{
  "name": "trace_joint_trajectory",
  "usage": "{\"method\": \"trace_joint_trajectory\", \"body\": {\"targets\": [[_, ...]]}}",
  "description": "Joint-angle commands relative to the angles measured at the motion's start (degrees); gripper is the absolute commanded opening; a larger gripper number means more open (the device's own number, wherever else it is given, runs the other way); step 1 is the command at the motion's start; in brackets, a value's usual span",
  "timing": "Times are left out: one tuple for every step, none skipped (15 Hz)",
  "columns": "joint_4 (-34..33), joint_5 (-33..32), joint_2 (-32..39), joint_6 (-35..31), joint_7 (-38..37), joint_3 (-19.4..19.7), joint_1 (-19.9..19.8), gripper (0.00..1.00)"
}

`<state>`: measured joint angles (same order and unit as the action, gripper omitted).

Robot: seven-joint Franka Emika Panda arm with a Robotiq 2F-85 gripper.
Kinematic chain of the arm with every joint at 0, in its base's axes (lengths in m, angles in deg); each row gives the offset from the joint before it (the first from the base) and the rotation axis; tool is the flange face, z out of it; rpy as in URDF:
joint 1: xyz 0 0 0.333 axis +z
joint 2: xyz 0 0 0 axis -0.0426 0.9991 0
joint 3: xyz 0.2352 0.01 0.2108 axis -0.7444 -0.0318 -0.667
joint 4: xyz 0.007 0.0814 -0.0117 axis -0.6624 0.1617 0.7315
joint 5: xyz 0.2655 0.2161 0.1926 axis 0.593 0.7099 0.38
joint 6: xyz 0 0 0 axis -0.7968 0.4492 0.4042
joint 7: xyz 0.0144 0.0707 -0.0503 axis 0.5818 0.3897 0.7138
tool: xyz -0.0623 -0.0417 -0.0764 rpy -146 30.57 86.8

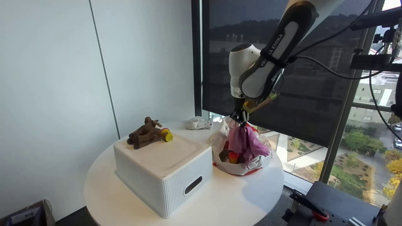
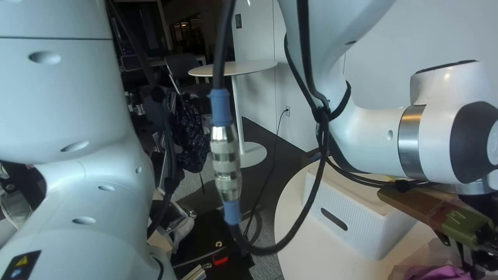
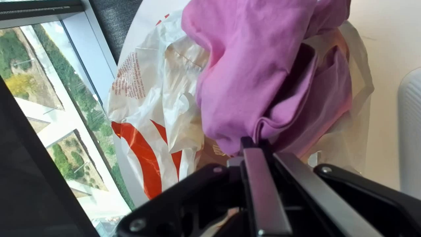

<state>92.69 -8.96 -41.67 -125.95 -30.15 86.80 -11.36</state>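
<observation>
Two gripper fingers (image 3: 262, 184) clench a fold of pinkish-purple cloth (image 3: 250, 75), which hangs directly beneath them over a white-and-red plastic carrier bag (image 3: 148, 105). Also below the fingers, a small orange-red tub (image 1: 233, 157) sits in the bag; a ribbed storage box (image 1: 163, 168) stands apart from them.
</observation>
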Motion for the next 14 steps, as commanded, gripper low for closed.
{"method": "trace_joint_trajectory", "body": {"targets": [[-6.68,-3.87,6.03,-2.35,-2.6,2.85,1.95,0.06],[-8.52,-5.57,7.61,-3.68,-3.45,3.85,2.46,0.06],[-10.03,-6.79,8.89,-4.79,-4.26,4.79,3.05,0.06],[-11.59,-8.01,10.35,-5.93,-5.16,5.8,3.56,0.06],[-12.94,-8.93,11.73,-6.87,-5.91,6.75,4.06,0.06],[-14.03,-9.31,13.39,-7.42,-6.32,7.61,4.35,0.06],[-14.74,-9.03,14.72,-7.67,-6.57,8.29,4.65,0.06],[-14.94,-8.27,16.1,-8.06,-6.53,8.86,4.93,0.06],[-14.91,-7.5,17.33,-8.57,-6.38,9.31,5.13,0.06],[-15.0,-7.72,18.56,-9.1,-6.74,10.09,5.63,0.06],[-14.93,-8.05,19.91,-10.31,-7.26,10.87,6.21,0.06],[-14.98,-7.64,21.19,-11.48,-7.47,11.46,6.68,0.06],[-15.01,-7.22,22.4,-12.98,-7.89,12.13,7.33,0.06],[-15.18,-8.57,23.25,-14.12,-9.81,11.1,6.36,0.07]]}}
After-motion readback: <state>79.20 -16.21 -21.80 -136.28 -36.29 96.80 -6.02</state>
